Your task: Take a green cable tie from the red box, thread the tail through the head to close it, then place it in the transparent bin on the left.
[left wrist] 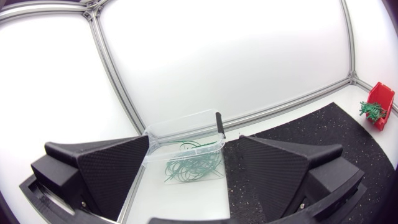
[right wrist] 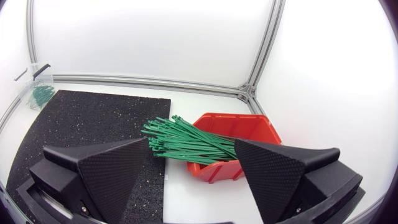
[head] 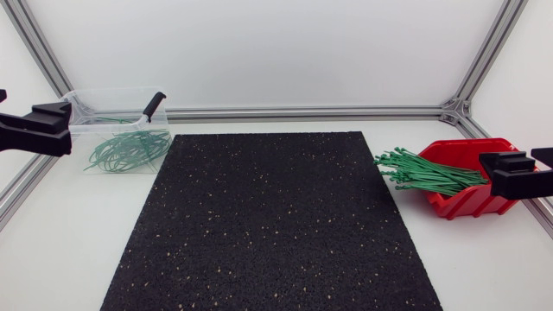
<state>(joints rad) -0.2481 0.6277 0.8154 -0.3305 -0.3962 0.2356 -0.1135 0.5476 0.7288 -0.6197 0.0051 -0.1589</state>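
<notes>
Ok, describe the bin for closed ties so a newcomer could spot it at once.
Start at the black speckled rubber mat in the table's middle and look beyond its far left corner. The clear rectangular plastic bin sits there; unlike the red plastic box on the right with straight green ties, it is see-through and holds looped green ties.

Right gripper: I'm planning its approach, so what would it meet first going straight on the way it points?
Probably the green cable ties sticking out of the red box, straight ahead of the open right gripper; how far off is unclear.
</notes>
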